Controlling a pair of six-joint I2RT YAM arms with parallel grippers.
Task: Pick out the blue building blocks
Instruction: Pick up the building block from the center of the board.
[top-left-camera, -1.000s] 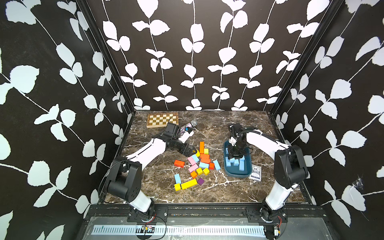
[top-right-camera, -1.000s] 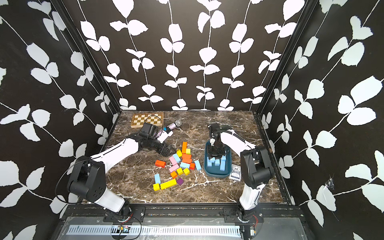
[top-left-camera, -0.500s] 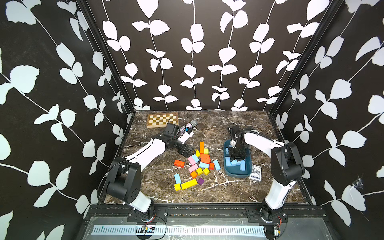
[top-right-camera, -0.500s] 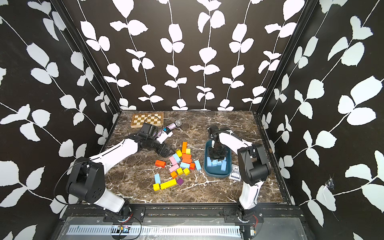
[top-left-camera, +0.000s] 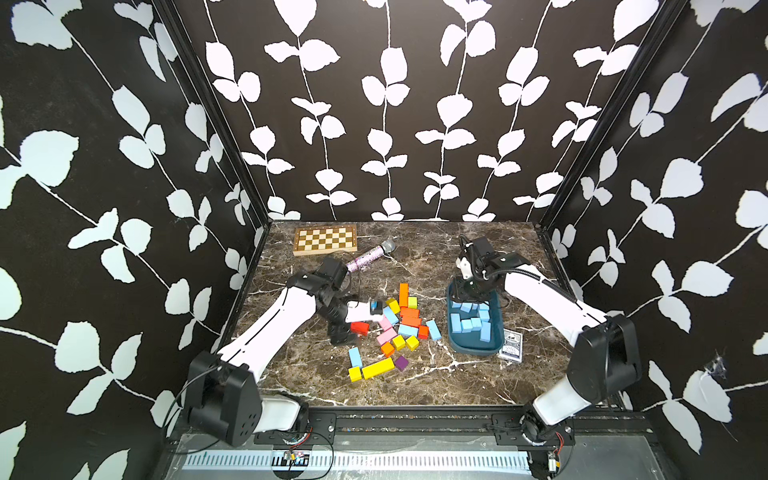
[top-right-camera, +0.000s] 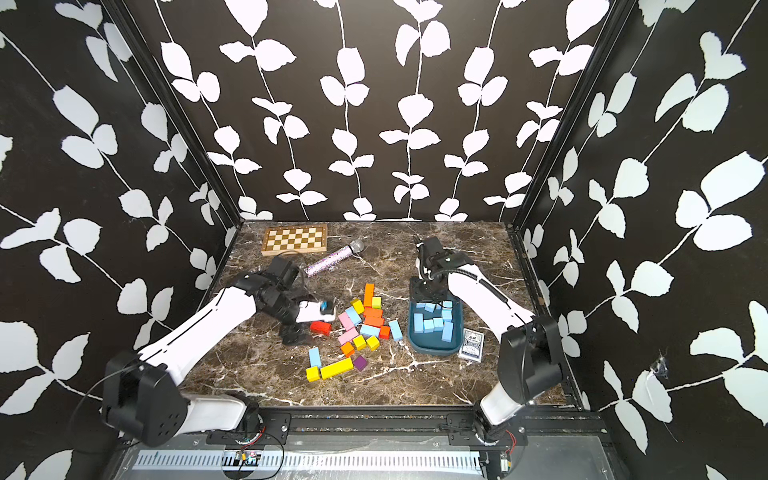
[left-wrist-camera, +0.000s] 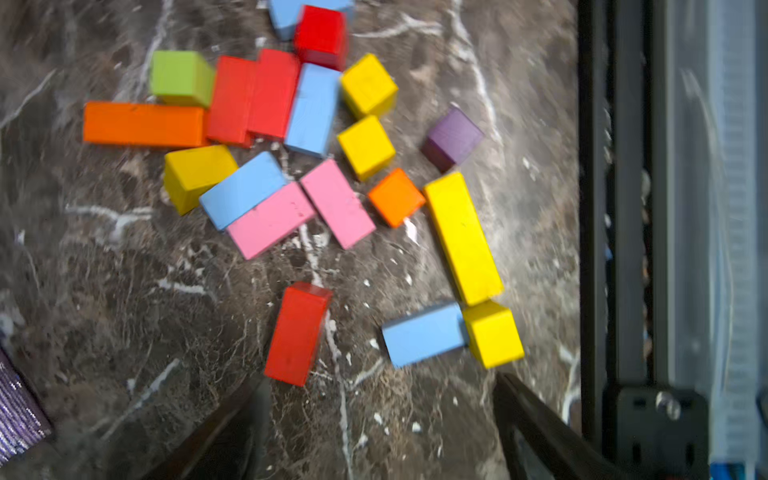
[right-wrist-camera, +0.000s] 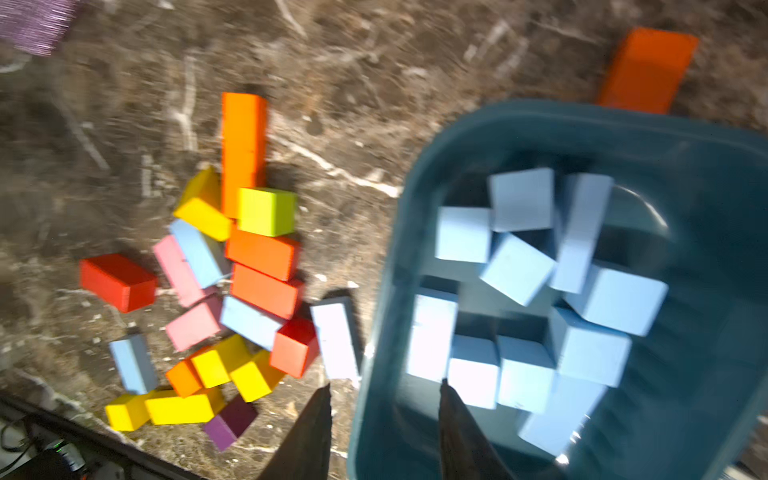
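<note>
We see light sky-blue building blocks (top-left-camera: 457, 322) in a dark teal tray (top-left-camera: 476, 350). Beside them lie a pink block (top-left-camera: 386, 336), yellow bar (top-left-camera: 378, 368), orange bar (top-left-camera: 403, 294), red block (top-left-camera: 359, 327), lime-green cube (top-left-camera: 412, 302) and purple cube (top-left-camera: 401, 363). The table (top-left-camera: 415, 257) is brown marble veined white. The walls (top-left-camera: 374, 124) are black with white leafy vines. The chessboard (top-left-camera: 325, 240) has tan-and-cream checks.

A chessboard (top-left-camera: 325, 240) and glittery microphone (top-left-camera: 371, 255) lie at the back, a card deck (top-left-camera: 511, 345) (boxed) beside the teal tray (top-left-camera: 473, 351).
</note>
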